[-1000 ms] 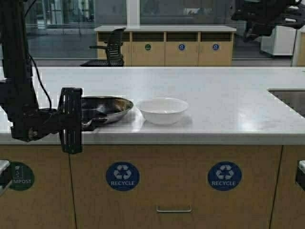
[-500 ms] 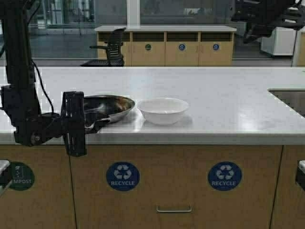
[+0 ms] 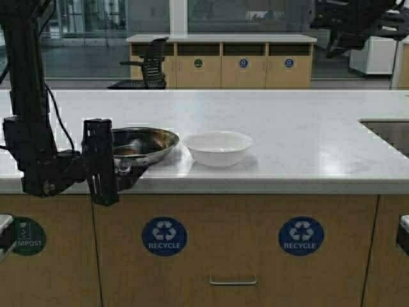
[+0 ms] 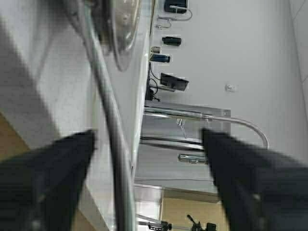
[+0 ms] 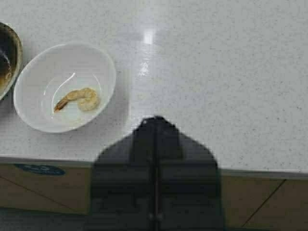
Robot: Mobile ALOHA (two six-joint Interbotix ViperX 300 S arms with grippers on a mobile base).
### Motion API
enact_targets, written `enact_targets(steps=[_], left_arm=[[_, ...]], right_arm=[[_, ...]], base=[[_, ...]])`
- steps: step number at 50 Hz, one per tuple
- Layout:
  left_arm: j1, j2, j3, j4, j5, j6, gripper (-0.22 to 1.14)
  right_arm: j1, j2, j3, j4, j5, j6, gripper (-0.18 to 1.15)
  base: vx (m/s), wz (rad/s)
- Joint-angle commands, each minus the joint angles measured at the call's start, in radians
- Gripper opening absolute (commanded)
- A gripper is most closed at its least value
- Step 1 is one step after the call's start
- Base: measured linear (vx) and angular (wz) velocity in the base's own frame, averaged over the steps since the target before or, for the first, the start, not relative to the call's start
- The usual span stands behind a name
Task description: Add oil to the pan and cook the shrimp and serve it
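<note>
The steel pan (image 3: 144,142) rests on the white counter near its front left edge, with its long handle (image 3: 123,166) pointing toward me. My left gripper (image 3: 121,169) is at that handle. In the left wrist view it (image 4: 147,137) is open, and the handle (image 4: 113,139) runs between the wide-apart fingers, closer to one of them. One curled shrimp (image 5: 79,99) lies in the white bowl (image 5: 29,113), which stands just right of the pan (image 5: 6,57). My right gripper (image 5: 155,121) is shut and empty, held high above the counter. The oil is out of view.
The white bowl (image 3: 218,148) nearly touches the pan's rim. A sink (image 3: 388,133) is sunk into the counter at the far right. My right arm (image 3: 358,22) hangs raised at the upper right. Cabinets and a chair (image 3: 147,64) stand beyond the counter.
My left arm and wrist have edged slightly to the right along the counter front. The pan has hardly moved. The handle's tip now shows beside the gripper.
</note>
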Motion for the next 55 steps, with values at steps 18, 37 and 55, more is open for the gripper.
enact_targets(steps=[18, 37, 55], left_arm=[[0.026, -0.029, 0.052, -0.063, -0.017, 0.038, 1.02], [0.192, -0.112, 0.222, -0.014, -0.118, 0.166, 1.02], [0.229, -0.411, 0.298, 0.072, -0.025, 0.230, 0.36]], right_arm=[[0.002, -0.009, -0.020, 0.002, -0.011, -0.003, 0.08], [0.002, -0.009, -0.021, 0.002, -0.011, -0.003, 0.08], [0.002, -0.012, -0.021, 0.002, -0.006, -0.002, 0.08]], base=[[0.00, 0.00], [0.00, 0.00], [0.00, 0.00]])
